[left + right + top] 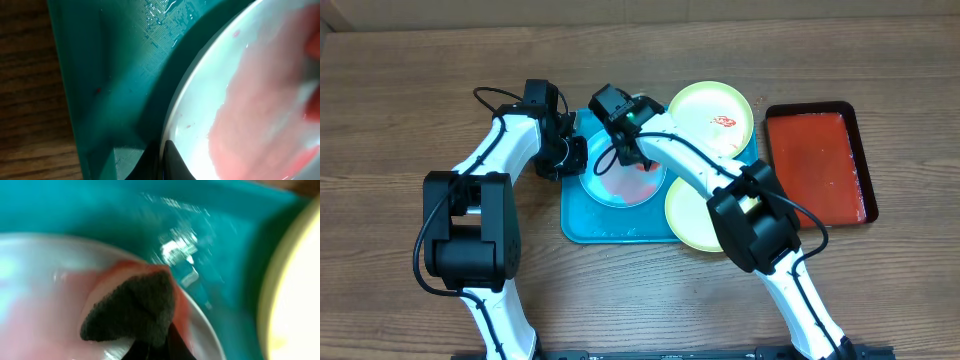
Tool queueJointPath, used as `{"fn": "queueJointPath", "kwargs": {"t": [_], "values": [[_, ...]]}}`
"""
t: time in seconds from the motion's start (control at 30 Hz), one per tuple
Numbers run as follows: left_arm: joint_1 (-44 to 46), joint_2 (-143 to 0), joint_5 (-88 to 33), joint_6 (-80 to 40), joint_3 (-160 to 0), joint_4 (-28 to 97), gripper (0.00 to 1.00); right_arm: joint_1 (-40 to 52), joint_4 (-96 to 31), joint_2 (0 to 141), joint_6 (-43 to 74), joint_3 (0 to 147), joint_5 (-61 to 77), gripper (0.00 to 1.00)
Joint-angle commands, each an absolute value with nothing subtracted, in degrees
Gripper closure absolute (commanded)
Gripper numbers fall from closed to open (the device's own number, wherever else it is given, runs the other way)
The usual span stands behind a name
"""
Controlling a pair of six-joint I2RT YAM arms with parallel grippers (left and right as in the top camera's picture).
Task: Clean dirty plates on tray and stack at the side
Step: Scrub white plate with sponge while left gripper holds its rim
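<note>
Count on the counter [400,80]: three plates, two trays, one scrub pad.

Plate one, blue-white [620,185], lies in the turquoise tray [582,228], directly under and between both sets of fingers. We see a thin red film across its face in the left wrist view [240,100].

The left fingers [580,160] are closed narrowly on the rim of this plate at its edge farthest from the right fingers. One dark tip lies just inside the rim [161,162].

The right fingers [638,158] are clamped on the scrub pad [132,312]. The dark pad touches the plate's face near its rim, with tray floor [100,205] just beyond it.

Plate two, yellow-green [710,115], sits beyond the right fingers on their outer side, overlapping the tray's far corner. It carries one red smear [723,120].

Plate three, yellow-green [688,215], lies nearer the robot than the right fingers and overhangs the tray's edge. We see no smear on its exposed part.

The second tray, red [817,165], stands well apart from both sets of fingers, past plate two.
</note>
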State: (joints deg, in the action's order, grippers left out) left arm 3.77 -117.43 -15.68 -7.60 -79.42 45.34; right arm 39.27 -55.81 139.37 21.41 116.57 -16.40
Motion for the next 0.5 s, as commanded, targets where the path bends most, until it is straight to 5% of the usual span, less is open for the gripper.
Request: {"fn": "queueJointPath", "kwargs": {"t": [0.0, 0.23, 0.47], "values": [[3.40, -117.86, -12.03, -8.16, -78.41, 45.21, 0.96, 38.65, -51.09, 142.37, 21.80, 115.77, -5.10, 0.96], [3.40, -117.86, -12.03, -8.16, -78.41, 45.34, 0.96, 39.64, -47.92, 144.79, 16.84, 115.79, 21.43, 0.96], [3.40, -117.86, -12.01, -8.16, -78.41, 45.43, 0.96, 39.88, -60.05, 144.68, 13.52, 116.33, 25.85, 0.96]]}}
